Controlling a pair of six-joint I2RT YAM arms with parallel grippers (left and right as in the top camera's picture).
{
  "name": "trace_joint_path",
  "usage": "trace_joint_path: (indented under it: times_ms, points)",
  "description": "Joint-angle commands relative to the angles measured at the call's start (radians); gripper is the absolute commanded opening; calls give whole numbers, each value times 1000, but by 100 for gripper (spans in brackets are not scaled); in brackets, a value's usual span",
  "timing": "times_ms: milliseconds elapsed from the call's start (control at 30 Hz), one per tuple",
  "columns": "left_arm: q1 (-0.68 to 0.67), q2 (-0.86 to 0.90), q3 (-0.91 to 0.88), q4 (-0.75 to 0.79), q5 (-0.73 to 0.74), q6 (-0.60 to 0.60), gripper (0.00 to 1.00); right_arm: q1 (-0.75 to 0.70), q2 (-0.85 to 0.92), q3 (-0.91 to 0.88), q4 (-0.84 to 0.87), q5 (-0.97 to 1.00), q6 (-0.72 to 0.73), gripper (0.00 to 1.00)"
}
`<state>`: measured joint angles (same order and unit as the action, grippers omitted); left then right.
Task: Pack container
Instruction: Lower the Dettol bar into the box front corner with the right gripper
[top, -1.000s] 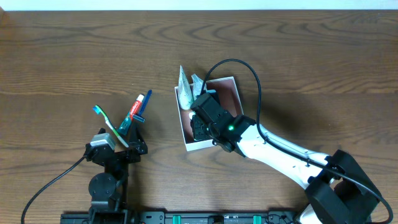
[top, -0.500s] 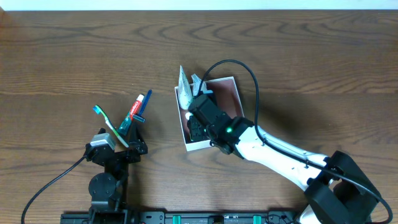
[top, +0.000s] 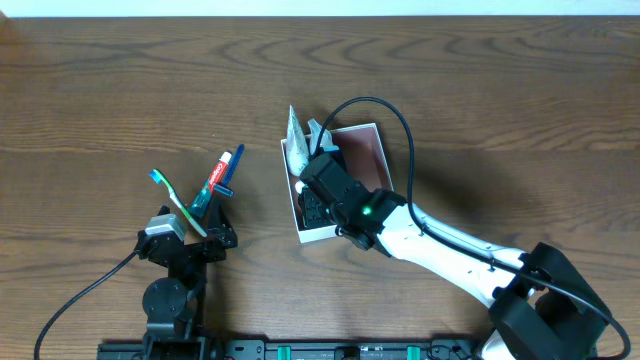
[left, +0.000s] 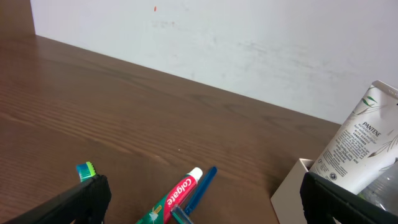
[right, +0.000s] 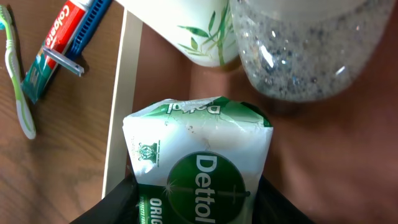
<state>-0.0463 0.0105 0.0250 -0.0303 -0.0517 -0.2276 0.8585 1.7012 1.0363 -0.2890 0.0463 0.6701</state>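
Dark wood-grain table (top: 120, 90) runs back to a white wall (left: 249, 37); the container (top: 362, 150), a shallow white-walled box with a pinkish-brown floor, sits near the table's middle, turned slightly askew. At the container's far-left corner a white Pantene tube (left: 356, 155) leans up over the wall; a clear bottle (right: 305, 50) of speckled gel stands against it, deeper into the container. The right gripper (right: 194, 208) reaches into the container's near-left part, jaws clamped on either side of a green-and-white Dettol pack (right: 199, 155) just beside the left wall; whether the pack touches the floor I cannot tell. Left of the container, apart from it on the bare wood, lie a Colgate toothpaste (top: 213, 180), a blue-handled item (top: 234, 160) touching it, and a green toothbrush (top: 178, 203); the left gripper (left: 202, 186) sits at their near ends, further from the container, jaws spread wide and holding nothing.
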Motion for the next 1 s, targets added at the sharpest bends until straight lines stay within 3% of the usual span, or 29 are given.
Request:
trace_joint_path:
  times_ms: [0, 500, 633, 967]
  points:
    - [6, 1, -21, -37, -11, 17, 98, 19, 51, 14, 24, 30, 9, 37]
    - [6, 1, -21, -37, -11, 17, 98, 31, 68, 14, 44, 51, 9, 41]
    - [6, 1, -21, -37, -11, 17, 98, 31, 68, 14, 44, 51, 9, 48]
    - [6, 1, -21, -37, -11, 17, 98, 31, 68, 14, 44, 51, 5, 51]
